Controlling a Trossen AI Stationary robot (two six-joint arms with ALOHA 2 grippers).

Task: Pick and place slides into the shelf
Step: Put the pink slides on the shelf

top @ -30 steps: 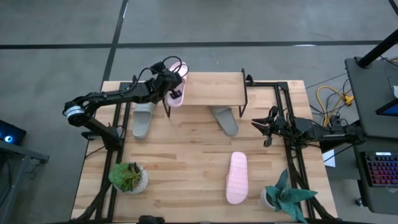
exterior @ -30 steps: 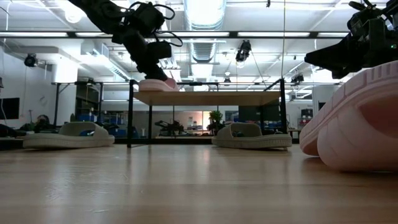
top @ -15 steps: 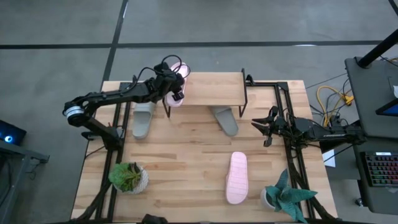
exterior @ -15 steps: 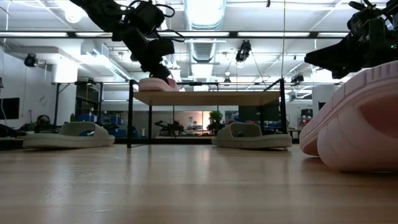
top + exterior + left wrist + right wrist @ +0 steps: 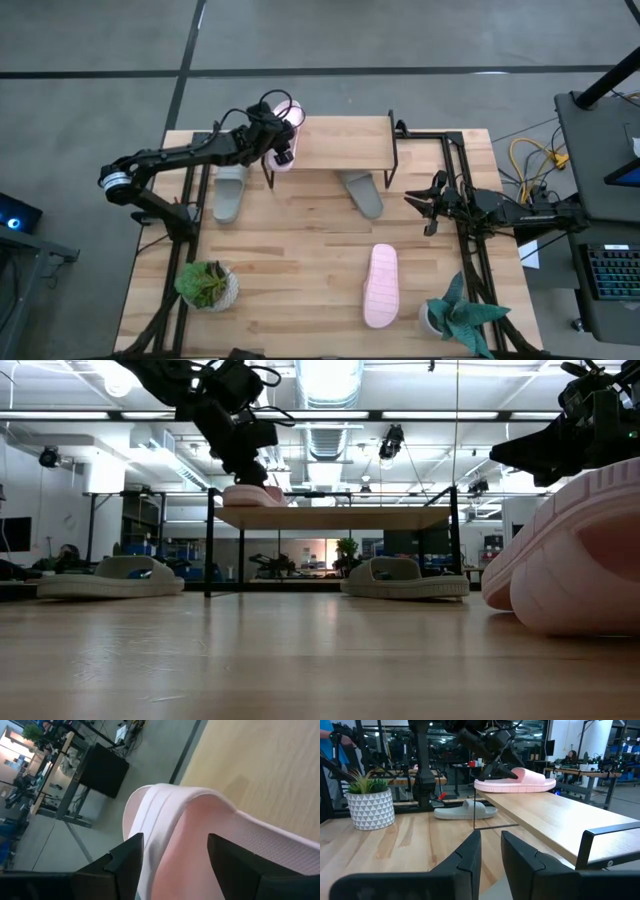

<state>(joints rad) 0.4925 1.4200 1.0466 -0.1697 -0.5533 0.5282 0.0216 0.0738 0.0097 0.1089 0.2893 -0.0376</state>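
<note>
1. Resting flat on the left end of the shelf (image 5: 340,143), a light pink slide (image 5: 283,147) lies with its sole on the pale plank top; its wide ribbed strap arches up, seen close in the left wrist view (image 5: 200,835).
2. The left gripper (image 5: 277,137) sits over this slide's strap, its two dark fingers (image 5: 125,865) spread to either side of the strap; whether they touch it I cannot tell.
3. In the high view the slide's long axis runs front to back across the plank, and its far end pokes past the shelf's back edge. Which end is the toe I cannot tell.
4. In the right wrist view the same slide (image 5: 516,781) shows side-on along the plank edge, level, with the left arm above it.
5. A second pink slide (image 5: 380,285) lies on the table well away from both sets of jaws, its long axis front to back, its sole grooved crosswise.
6. One grey slide (image 5: 231,190) lies on the table just left of the shelf's black legs, below the left arm; the other grey slide (image 5: 361,192) lies partly under the shelf's right half, angled slightly.
7. The right gripper (image 5: 425,207) waits to the right of the shelf, off the table surface, its fingers (image 5: 465,860) close together with a narrow gap and nothing between them.
</note>
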